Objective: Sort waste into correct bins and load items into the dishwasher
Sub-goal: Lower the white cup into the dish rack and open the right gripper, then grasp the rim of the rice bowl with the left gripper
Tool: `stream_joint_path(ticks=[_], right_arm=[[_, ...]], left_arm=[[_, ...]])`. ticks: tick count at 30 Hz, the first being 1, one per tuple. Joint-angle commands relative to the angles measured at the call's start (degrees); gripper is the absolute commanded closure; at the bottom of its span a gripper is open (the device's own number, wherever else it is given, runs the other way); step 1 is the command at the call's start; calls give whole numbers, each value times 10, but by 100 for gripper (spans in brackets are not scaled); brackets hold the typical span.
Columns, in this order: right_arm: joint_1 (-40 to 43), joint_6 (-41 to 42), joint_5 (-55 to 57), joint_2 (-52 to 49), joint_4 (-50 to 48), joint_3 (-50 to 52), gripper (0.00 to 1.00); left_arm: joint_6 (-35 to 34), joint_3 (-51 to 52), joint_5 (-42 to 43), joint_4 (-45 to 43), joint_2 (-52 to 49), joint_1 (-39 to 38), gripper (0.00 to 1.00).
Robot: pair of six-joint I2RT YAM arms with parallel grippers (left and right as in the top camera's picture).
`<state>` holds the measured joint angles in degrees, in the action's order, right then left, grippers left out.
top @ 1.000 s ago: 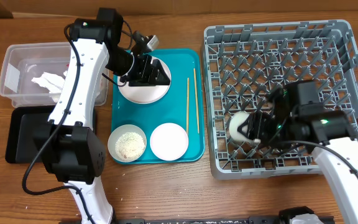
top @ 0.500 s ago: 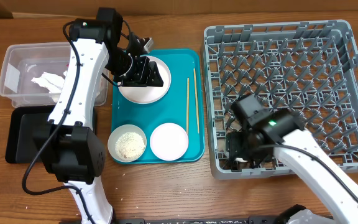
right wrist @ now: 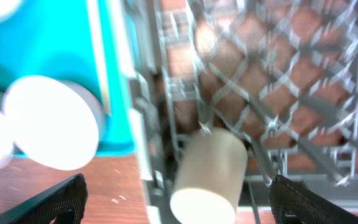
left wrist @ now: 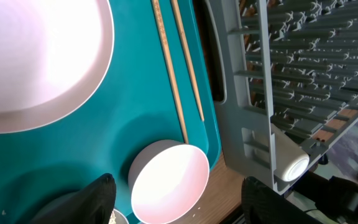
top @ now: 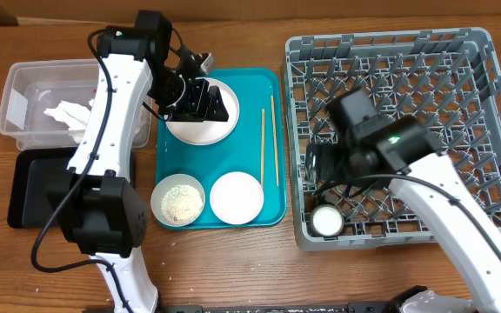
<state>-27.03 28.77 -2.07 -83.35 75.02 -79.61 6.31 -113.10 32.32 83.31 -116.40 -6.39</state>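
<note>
On the wooden tabletop (top: pixel 233 261), the grey dish rack (top: pixel 485 52) is set right of the teal tray (top: pixel 272 148). The small white cup (top: pixel 326 221) is seen standing in the rack's near-left corner, beneath the right gripper (right wrist: pixel 178 180), its jaws released. The left gripper (left wrist: pixel 178 186) is held above the round plate (top: pixel 200 129), jaws spread, empty.

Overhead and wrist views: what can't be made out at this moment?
Black tray: overhead, the left arm covers its right side, so contents there are unseen.
Plate: overhead, the left gripper hides its middle; left wrist view crops it at top and left.
Dish rack: right wrist view, motion blur smears its pegs.
</note>
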Motion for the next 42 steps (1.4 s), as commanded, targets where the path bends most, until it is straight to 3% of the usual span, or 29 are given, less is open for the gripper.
stream_joint_path(ticks=[1,7,13,21,27,31,34,42], right_arm=[[8,-16,8,7,13,-59,6],[7,-15,-10,2,13,-61,5],[6,-16,-17,2,12,-59,5],[6,-16,-17,2,14,-59,5],[6,-18,-17,2,7,-59,4],[6,-18,-16,2,7,-59,4],[6,-22,-16,2,7,-59,3],[6,-22,-16,2,16,-59,3]], left_arm=[[-1,-5,-2,5,10,-17,34],[-62,5,-125,38,10,-76,39],[-121,5,-192,52,10,-129,41],[-201,5,-237,108,11,-138,52],[-269,48,-286,129,42,-139,51],[-331,132,-319,77,97,-136,50],[-395,230,-321,-18,143,-128,49],[-494,395,-334,-185,151,-107,56]])
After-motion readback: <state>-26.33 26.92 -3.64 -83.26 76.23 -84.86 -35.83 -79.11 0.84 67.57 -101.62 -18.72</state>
